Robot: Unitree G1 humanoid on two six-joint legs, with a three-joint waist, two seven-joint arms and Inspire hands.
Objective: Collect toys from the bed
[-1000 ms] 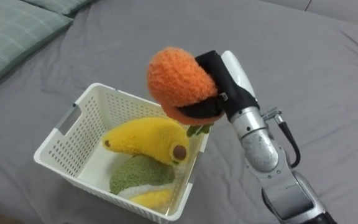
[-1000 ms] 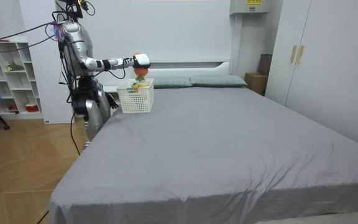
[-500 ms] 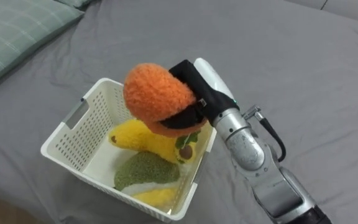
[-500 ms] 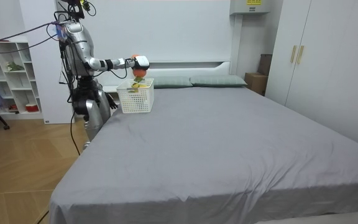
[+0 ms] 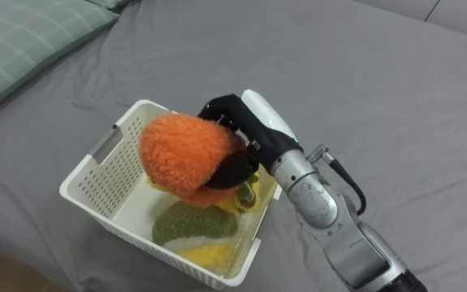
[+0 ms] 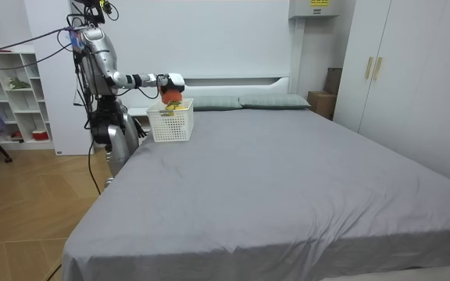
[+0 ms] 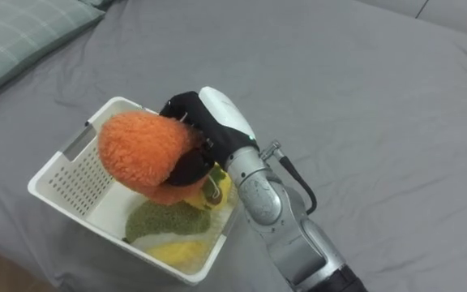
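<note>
A fuzzy orange plush toy [image 5: 183, 152] [image 7: 139, 149] hangs over the middle of the white slotted basket [image 5: 96, 173] [image 7: 65, 180], just above its rim. My right hand [image 5: 235, 134] [image 7: 197, 128] is starting to open on it, fingers curled round its right side. Under it in the basket lie a yellow banana plush [image 5: 250, 195], mostly covered, and a green and white plush [image 5: 189, 221] [image 7: 162, 219]. In the room view the robot stands at the bed's head corner, arm stretched over the basket [image 6: 170, 123] with the orange toy [image 6: 171, 97].
The basket stands on the grey bedsheet [image 5: 379, 89] near the bed's edge. A green checked pillow [image 5: 23, 36] lies at the upper left. In the room view a white shelf [image 6: 10, 94] stands behind the robot and wardrobes [image 6: 397, 70] at the right.
My right hand has carried the orange toy left and down, from beside the basket's right rim to over its middle, covering most of the banana plush.
</note>
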